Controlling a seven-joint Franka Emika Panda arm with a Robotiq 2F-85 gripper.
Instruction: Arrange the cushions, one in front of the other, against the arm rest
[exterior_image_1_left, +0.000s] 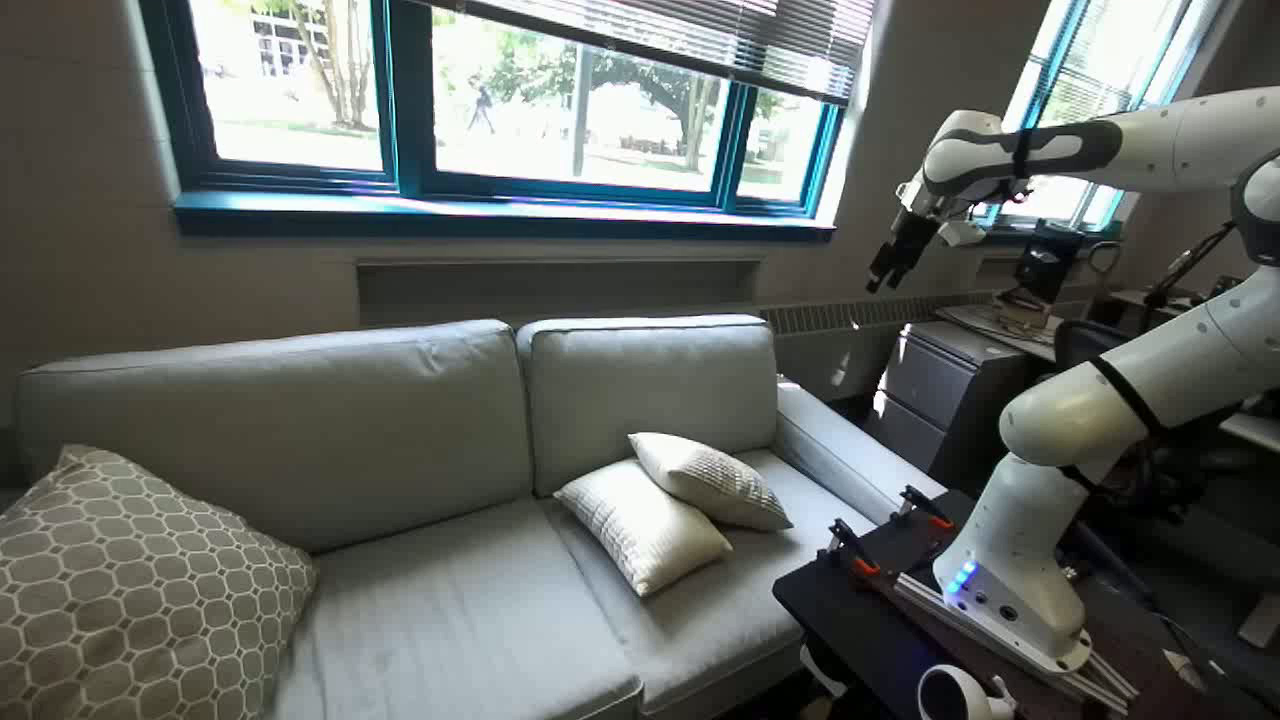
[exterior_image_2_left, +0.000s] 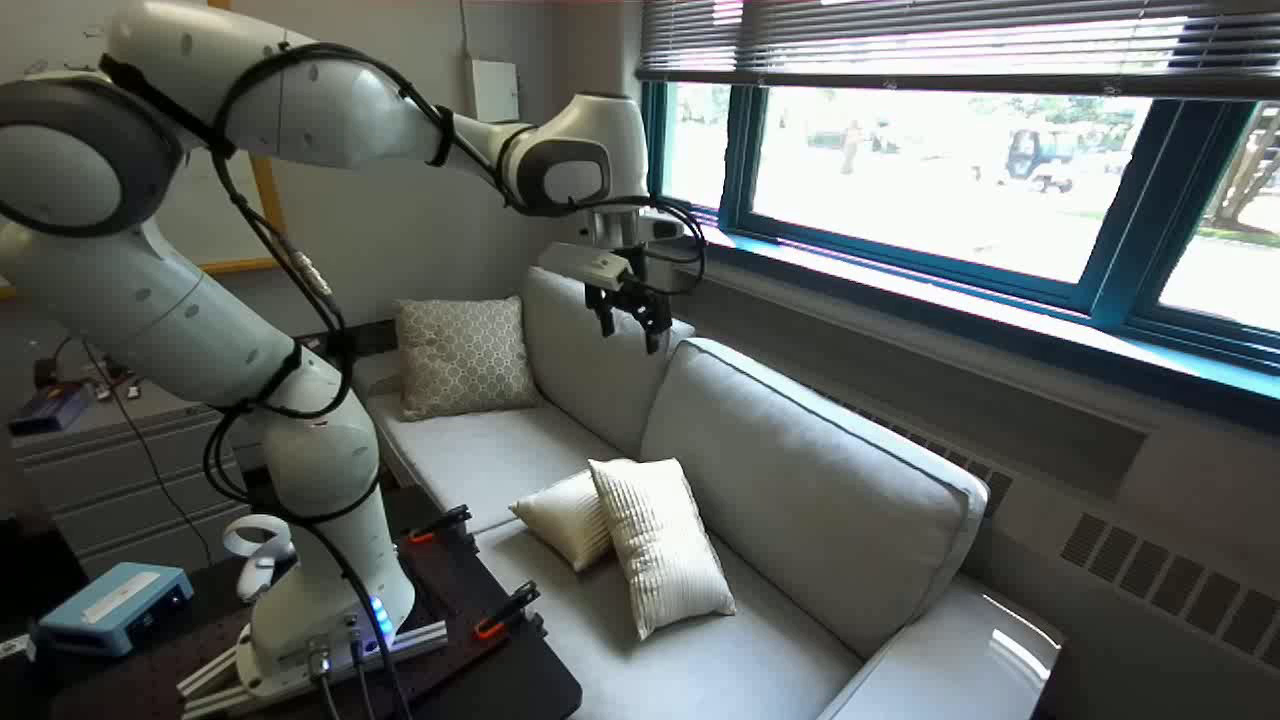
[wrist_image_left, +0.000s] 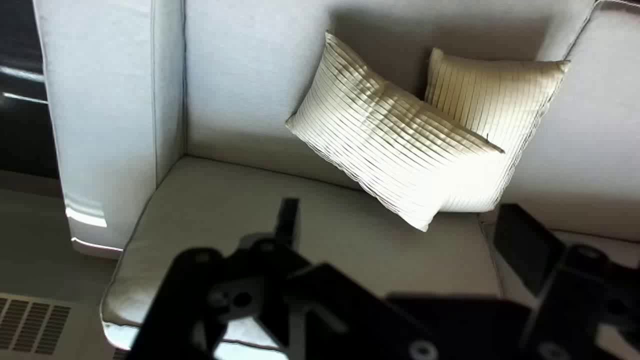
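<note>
Two ribbed cream-white throw pillows (exterior_image_2_left: 665, 550) lie on the seat (exterior_image_1_left: 440, 620) of the pale grey fabric sofa (exterior_image_1_left: 300, 430), one lapped partly over the other, with a stretch of seat showing between them and the padded arm rest (exterior_image_2_left: 960, 650). Above, well apart from both, I see the white robot arm (exterior_image_2_left: 350, 120) with its black pincer (exterior_image_2_left: 631, 335), fingers (wrist_image_left: 287, 220) spread wide. A larger grey-beige patterned cushion (exterior_image_1_left: 140, 590) sits toward the sofa's opposite end, and a blue-framed window (exterior_image_1_left: 408, 120) stands in the wall (exterior_image_1_left: 80, 200) behind.
</note>
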